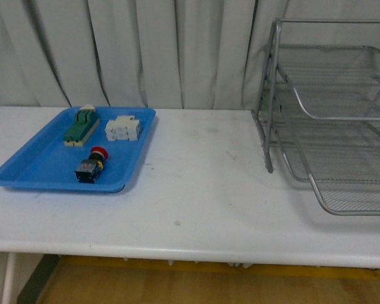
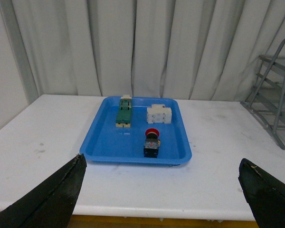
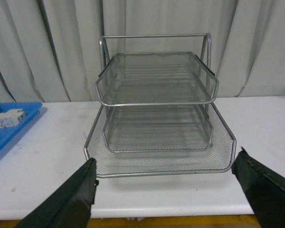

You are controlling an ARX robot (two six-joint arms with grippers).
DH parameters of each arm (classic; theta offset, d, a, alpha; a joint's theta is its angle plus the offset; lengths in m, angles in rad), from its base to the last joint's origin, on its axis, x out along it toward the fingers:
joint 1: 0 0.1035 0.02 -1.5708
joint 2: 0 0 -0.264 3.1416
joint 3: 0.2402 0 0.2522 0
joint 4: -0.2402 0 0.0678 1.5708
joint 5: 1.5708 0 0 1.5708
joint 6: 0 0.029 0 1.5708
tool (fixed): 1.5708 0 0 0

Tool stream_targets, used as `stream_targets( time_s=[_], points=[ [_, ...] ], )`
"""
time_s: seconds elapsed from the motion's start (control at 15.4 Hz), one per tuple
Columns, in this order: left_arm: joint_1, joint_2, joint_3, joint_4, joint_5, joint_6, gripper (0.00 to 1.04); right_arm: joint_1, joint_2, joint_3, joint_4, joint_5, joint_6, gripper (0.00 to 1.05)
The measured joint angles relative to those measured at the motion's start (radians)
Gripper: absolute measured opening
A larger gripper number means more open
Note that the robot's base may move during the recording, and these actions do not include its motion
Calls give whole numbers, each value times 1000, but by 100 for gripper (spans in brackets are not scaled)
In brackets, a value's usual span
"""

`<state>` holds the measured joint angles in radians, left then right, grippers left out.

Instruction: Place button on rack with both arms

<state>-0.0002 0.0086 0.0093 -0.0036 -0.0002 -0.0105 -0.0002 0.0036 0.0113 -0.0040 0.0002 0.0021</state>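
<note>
Apparently sideways, the button point(image 1: 90, 167) lies in the tray point(image 1: 43, 159) — rack point(image 1: 348, 140) well apart.

I am looking through the front camera from the robot's body, facing across the table point(image 1: 202, 190) toward the curtain point(image 1: 145, 50). It is catching the blue tray point(image 1: 25, 168) at left centre of the frame and the rack point(image 1: 342, 126), cut off at the right edge. The left wrist camera is sitting low behind the left gripper point(image 2: 161, 160), facing the blue tray from nearby, with the rack's frame just showing. The right wrist camera is peering past the right gripper point(image 3: 166, 156) straight at the rack, close up, and sharing one corner of the blue tray.
</note>
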Motion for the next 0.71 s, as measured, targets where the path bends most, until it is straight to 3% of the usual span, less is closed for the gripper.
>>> stream_targets(
  time_s=[0.06,0.13,0.19,0.26,0.32,0.52,0.58,0.71],
  points=[
    [0,0,0,0,0,0,98,0,0,0,0,0,0,95],
    [-2,5,4,-25,-5,-10,98,0,0,0,0,0,0,100],
    [-64,121,90,-207,-85,-109,98,0,0,0,0,0,0,98],
    [-147,279,167,-186,-141,-214,98,0,0,0,0,0,0,98],
    [-196,403,233,-76,-155,-261,98,0,0,0,0,0,0,98],
    [-166,905,431,286,-60,-241,98,0,0,0,0,0,0,98],
    [-158,1104,525,357,-27,-216,98,0,0,0,0,0,0,98],
    [-150,1459,757,336,-5,-164,98,0,0,0,0,0,0,98]
  ],
)
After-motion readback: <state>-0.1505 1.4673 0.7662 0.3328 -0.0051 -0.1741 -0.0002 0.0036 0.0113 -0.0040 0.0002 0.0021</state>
